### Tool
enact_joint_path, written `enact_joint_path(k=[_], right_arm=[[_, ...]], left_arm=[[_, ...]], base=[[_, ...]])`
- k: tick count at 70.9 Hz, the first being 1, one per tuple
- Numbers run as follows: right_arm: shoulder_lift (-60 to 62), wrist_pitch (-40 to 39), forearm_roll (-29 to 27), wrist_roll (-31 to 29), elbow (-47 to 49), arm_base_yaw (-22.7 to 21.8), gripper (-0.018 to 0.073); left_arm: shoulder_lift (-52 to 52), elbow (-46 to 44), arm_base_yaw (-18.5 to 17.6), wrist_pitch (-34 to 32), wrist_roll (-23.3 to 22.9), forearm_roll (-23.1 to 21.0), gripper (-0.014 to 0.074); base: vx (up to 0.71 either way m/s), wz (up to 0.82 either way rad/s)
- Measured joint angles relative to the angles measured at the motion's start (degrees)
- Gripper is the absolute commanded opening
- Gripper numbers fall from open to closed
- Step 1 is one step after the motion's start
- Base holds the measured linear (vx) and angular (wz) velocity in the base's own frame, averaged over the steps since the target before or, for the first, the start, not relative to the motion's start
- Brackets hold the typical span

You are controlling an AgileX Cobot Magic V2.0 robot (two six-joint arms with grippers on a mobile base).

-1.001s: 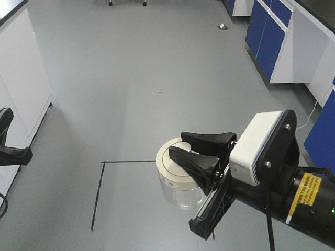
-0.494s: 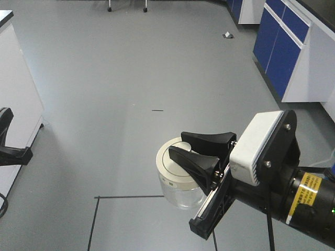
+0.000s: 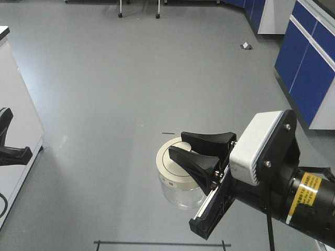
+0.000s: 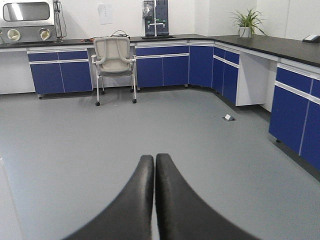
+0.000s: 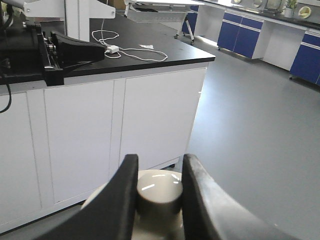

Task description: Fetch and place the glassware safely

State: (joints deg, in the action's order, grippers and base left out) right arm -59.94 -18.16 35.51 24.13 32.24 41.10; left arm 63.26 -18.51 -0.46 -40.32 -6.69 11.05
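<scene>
Front view: the right gripper point(image 3: 177, 144) pinched the knob point(image 5: 157, 200) of the jar's cream lid point(image 3: 168, 170) between its two black fingers point(image 3: 201, 159). The jar point(image 3: 178, 192), clear glass and upright, hung from that grip over the grey floor point(image 3: 104, 104), just beyond a black tape line point(image 3: 157, 242). Right wrist view: the fingers sat on either side of the knob, touching it, with a white bench point(image 5: 150, 115) with a black top and a white cable point(image 5: 132, 50) beyond. Left wrist view: the left gripper point(image 4: 154, 159) had its fingers pressed together, holding nothing, and faced a chair point(image 4: 114, 55) and blue cabinets point(image 4: 165, 70) across the room.
</scene>
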Motion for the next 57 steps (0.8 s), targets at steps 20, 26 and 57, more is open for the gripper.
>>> enact_joint_path(k=[20, 26, 57], right_arm=[[0.0, 0.0, 0.0, 0.0, 0.0, 0.0, -0.0001], [0.0, 0.0, 0.0, 0.0, 0.0, 0.0, -0.0001], [0.0, 0.0, 0.0, 0.0, 0.0, 0.0, -0.0001]], left_arm=[[0.0, 0.0, 0.0, 0.0, 0.0, 0.0, -0.0007], [0.0, 0.0, 0.0, 0.0, 0.0, 0.0, -0.0007], [0.0, 0.0, 0.0, 0.0, 0.0, 0.0, -0.0007]], base=[[0.49, 0.04], [0.50, 0.01], [0.53, -0.03]])
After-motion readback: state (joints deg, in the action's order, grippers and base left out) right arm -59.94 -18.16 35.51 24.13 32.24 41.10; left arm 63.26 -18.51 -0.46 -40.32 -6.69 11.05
